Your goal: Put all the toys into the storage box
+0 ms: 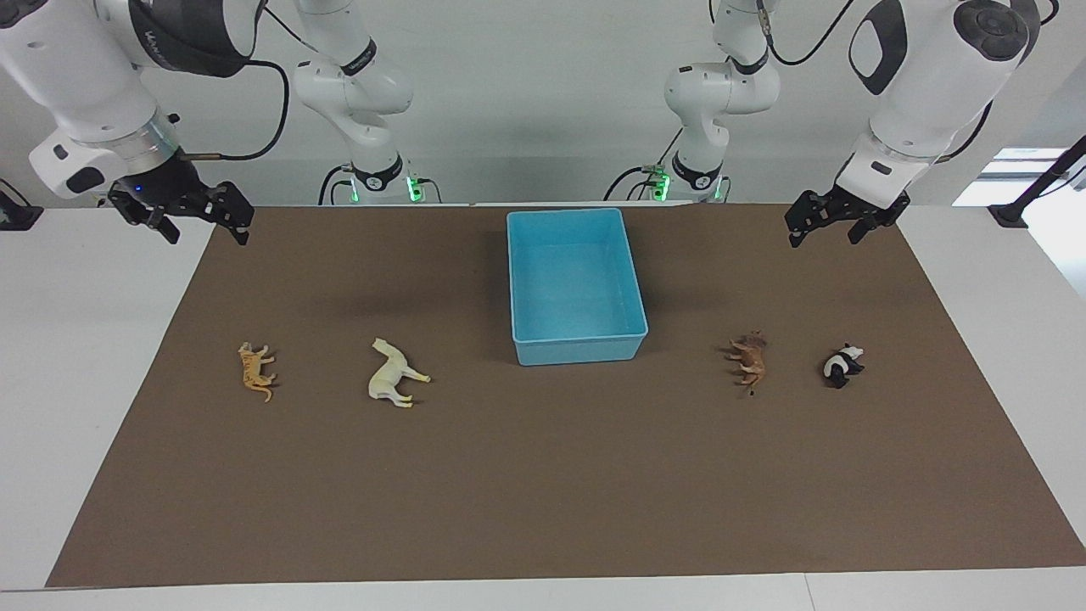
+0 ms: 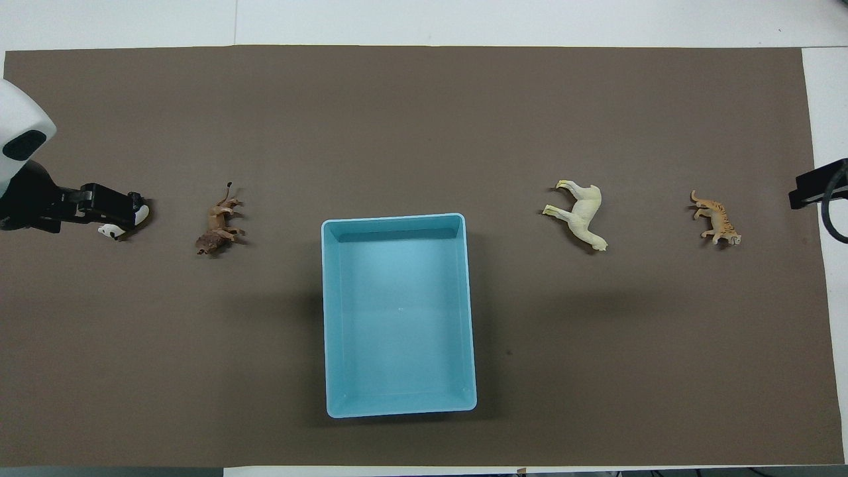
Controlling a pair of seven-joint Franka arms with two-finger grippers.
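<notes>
Panda point(image 1: 842, 366) lies on the mat, below the raised left hand point(image 1: 834, 222).

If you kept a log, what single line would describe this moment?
storage box: empty | tiger, horse, brown animal, panda: on mat | left hand, right hand: raised, holding nothing

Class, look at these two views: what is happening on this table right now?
Nothing is held yet. The storage box is empty. All four toys lie on the brown mat: tiger and horse toward the right arm's end, brown animal and panda toward the left arm's. The left gripper and right gripper hang raised and open near the mat's ends.
</notes>
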